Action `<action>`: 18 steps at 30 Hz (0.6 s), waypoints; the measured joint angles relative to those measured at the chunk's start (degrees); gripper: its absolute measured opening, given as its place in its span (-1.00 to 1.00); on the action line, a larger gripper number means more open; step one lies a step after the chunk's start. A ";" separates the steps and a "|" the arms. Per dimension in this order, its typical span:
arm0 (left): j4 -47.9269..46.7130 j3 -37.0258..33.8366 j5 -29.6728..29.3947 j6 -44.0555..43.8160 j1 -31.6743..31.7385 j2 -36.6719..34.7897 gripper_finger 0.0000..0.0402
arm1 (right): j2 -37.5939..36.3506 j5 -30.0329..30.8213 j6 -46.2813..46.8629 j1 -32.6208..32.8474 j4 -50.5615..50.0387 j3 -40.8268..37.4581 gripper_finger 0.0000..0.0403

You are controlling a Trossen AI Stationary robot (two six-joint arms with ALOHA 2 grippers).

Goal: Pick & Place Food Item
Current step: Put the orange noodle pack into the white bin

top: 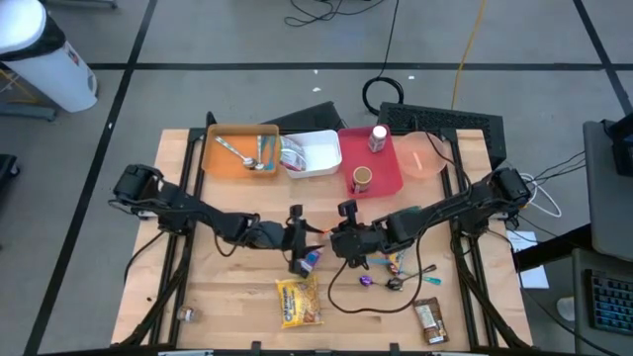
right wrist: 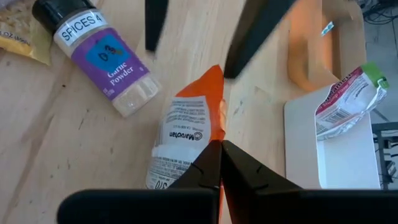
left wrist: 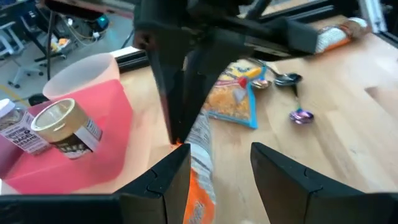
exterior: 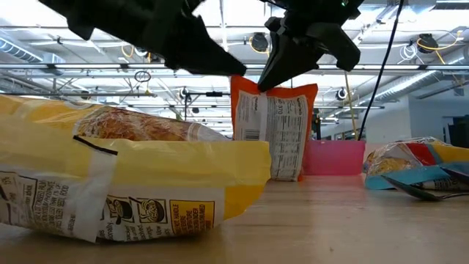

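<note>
Yellow snack bag [exterior: 110,180]: lies flat on the tabletop [exterior: 352,220], closest to the low camera.

Orange ramen packet [exterior: 277,132]: the food item; stands upright at mid-tabletop behind the yellow bag, printed label facing the low camera. Seen from the right wrist, its orange top edge sits between closed fingertips.

Right gripper [right wrist: 220,155]: fingers pressed fully together, pinching the top corner of the orange ramen packet.

Left gripper [left wrist: 219,171]: fingers partly open, straddling the upper part of the same packet; whether they press on it cannot be told.

Garlic powder jar [right wrist: 93,53]: purple label, lying on its side just beside the packet.

Red tray [top: 374,158]: far side of the tabletop; carries a small brown-labelled can [left wrist: 65,127] and a white-capped bottle [top: 379,136].

Orange tray [top: 237,153]: far left; holds a spoon [top: 237,153].

White tray [top: 318,153]: between the two; holds a crumpled wrapper [right wrist: 348,99].

Chocolate bar [top: 429,320]: near right edge.
</note>
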 joint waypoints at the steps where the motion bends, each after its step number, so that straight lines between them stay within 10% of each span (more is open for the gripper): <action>1: 0.03 0.24 -0.02 -0.20 0.29 0.54 -0.12 | 0.00 0.00 0.02 0.00 0.18 0.00 -1.00; 11: -2.07 1.78 -2.99 -5.27 2.94 2.98 -0.15 | 0.00 -0.07 0.00 0.02 0.78 -0.02 -1.00; 18: -3.19 1.78 -2.97 -5.64 3.02 2.98 -0.69 | 0.00 -3.03 0.39 0.02 2.47 -0.02 -1.00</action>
